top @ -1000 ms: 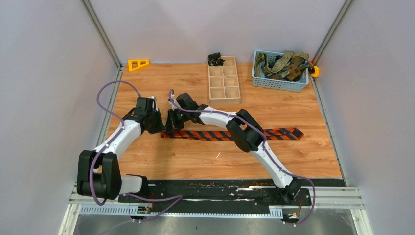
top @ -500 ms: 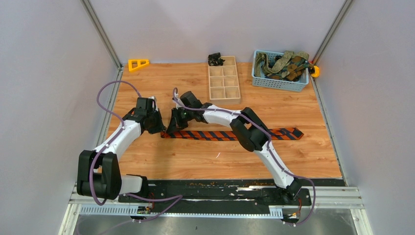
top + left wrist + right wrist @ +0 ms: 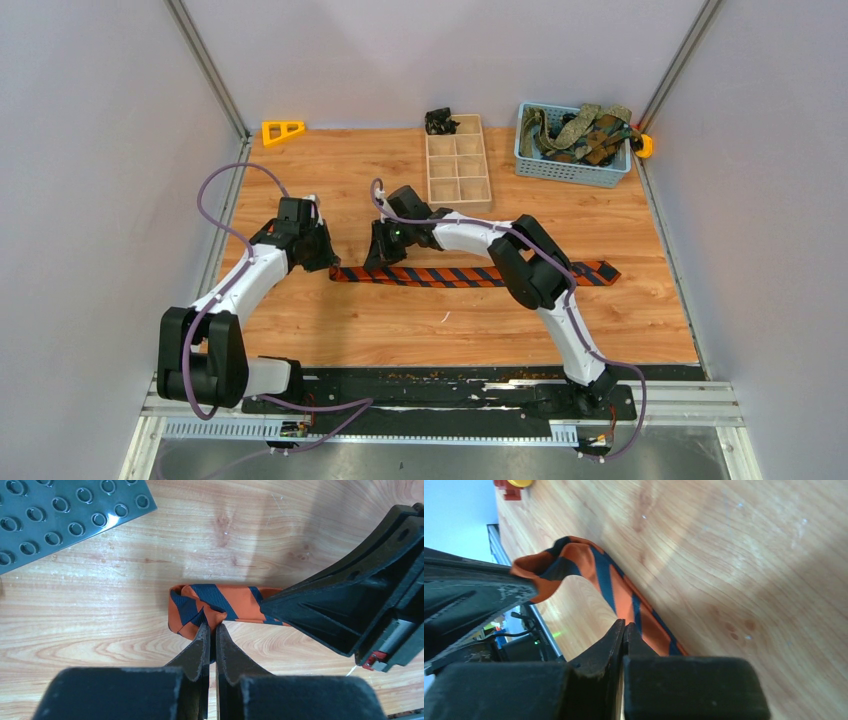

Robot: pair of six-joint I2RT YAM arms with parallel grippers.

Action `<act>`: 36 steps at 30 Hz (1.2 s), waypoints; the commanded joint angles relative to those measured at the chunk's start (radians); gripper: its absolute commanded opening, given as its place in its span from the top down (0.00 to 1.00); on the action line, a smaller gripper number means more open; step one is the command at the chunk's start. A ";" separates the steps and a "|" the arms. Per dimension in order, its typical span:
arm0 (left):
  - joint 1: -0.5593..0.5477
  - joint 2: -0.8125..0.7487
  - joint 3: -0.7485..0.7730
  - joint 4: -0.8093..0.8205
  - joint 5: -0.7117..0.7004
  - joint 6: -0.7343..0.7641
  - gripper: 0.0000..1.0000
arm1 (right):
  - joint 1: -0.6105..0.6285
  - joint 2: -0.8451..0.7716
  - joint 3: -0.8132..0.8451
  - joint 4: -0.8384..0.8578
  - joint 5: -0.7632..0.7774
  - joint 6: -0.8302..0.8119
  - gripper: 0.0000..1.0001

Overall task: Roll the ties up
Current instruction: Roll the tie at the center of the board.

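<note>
Sliding right along the striped tie (image 3: pixel 470 277) lying across the table (image 3: pixel 400 330) this last 1 s, the right gripper (image 3: pixel 624 626) pinches its edge (left gripper (image 3: pixel 210 628) clamps the folded end); rolling has barely begun.

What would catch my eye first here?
An orange-and-navy tie lies across the table. Both grippers pinch one end: the left gripper holds the folded tip, the right gripper the strip beside it. A blue basket of more ties stands far right.
</note>
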 commanded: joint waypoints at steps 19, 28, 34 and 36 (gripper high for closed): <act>-0.048 0.052 -0.002 0.129 0.109 -0.052 1.00 | 0.006 -0.005 -0.054 0.008 0.046 -0.050 1.00; -0.057 0.100 -0.055 0.236 0.153 -0.093 1.00 | 0.007 -0.017 -0.057 0.008 0.047 -0.051 1.00; -0.061 0.130 -0.086 0.303 0.186 -0.111 1.00 | 0.006 -0.033 -0.059 0.004 0.048 -0.054 1.00; -0.060 0.135 -0.095 0.319 0.191 -0.113 1.00 | 0.006 -0.040 -0.058 0.002 0.047 -0.055 1.00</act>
